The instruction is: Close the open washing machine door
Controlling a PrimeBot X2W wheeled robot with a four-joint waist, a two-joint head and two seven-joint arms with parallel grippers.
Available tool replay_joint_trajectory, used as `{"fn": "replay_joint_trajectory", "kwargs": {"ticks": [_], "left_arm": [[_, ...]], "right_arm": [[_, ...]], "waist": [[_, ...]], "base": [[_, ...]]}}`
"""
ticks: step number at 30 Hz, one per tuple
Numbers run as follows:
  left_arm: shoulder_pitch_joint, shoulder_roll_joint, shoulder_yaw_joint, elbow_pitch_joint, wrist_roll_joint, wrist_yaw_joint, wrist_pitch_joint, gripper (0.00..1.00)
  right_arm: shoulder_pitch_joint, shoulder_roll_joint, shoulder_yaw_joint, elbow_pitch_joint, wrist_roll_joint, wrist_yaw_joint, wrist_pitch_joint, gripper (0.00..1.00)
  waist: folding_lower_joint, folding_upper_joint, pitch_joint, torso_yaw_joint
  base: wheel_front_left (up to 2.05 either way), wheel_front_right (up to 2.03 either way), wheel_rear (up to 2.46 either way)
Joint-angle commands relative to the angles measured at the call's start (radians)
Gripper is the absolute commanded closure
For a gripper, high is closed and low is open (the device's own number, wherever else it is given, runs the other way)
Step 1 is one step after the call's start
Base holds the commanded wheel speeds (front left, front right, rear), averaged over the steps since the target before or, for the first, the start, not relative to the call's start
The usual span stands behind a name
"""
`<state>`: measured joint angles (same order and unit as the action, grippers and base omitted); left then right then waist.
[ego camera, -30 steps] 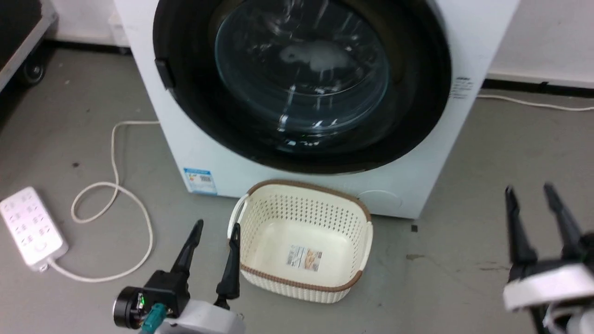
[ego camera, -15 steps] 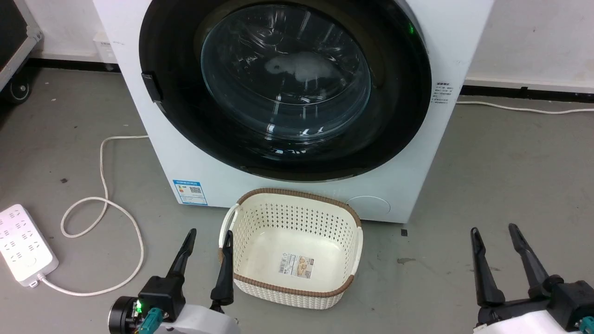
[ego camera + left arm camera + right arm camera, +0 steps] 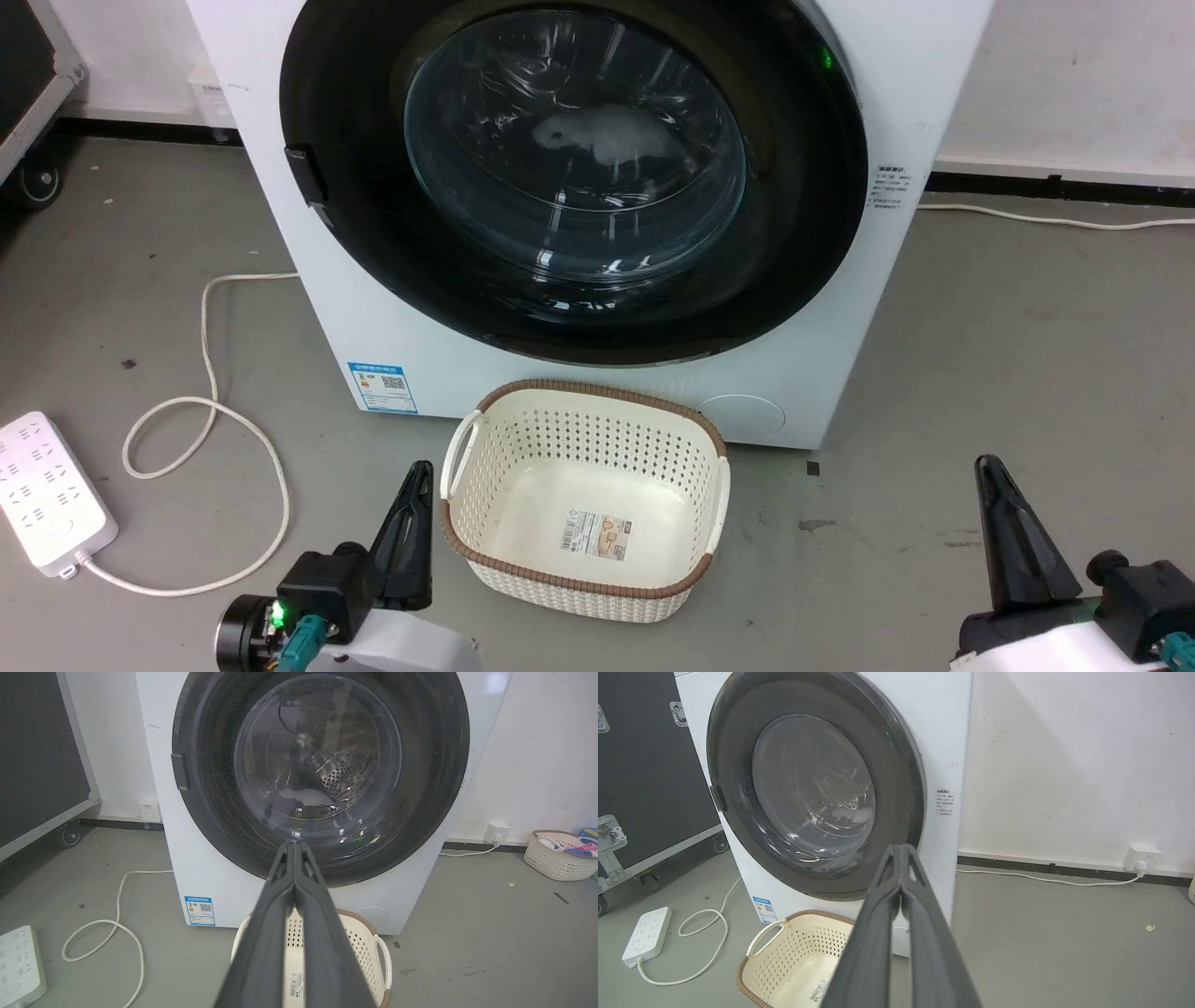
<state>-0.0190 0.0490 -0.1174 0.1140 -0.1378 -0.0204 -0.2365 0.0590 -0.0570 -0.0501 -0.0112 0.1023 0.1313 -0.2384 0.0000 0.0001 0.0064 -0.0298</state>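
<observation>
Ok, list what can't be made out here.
Machine top: cut off by the upper edge, head view.
Latch: only the tab on the door rim shows, all views; locked or not is unclear.
Pale shape behind the glass: blurred by reflections, head view.
Sticker text: too small, head view.
Basket middle: hidden by the left tool, left wrist view.

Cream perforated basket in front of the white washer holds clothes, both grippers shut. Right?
No. Head view shows the cream perforated basket empty, only a label on its floor. It does sit before the white front-loading washing machine, and the left gripper and right gripper are shut.
</observation>
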Motion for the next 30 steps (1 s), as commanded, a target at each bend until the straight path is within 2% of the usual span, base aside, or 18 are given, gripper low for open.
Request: {"fn": "replay_joint_trajectory", "kwargs": {"ticks": [1, 30], "left_arm": [[0.002, 0.0, 0.004, -0.005, 0.008, 0.002, 0.004, 1.0], [0.006, 0.001, 0.035, -0.035, 0.043, 0.007, 0.068, 1.0]], "right_arm": [[-0.005, 0.001, 0.002, 0.001, -0.007, 0.0, 0.005, 1.0], [-0.02, 0.002, 0.015, 0.004, -0.033, 0.0, 0.069, 1.0]], "waist": [[0.0, -0.0001, 0.0, 0.0], [0.0, -0.0001, -0.002, 0.008]], "base": [[0.0, 0.0, 0.0], [0.0, 0.0, 0.0]]}}
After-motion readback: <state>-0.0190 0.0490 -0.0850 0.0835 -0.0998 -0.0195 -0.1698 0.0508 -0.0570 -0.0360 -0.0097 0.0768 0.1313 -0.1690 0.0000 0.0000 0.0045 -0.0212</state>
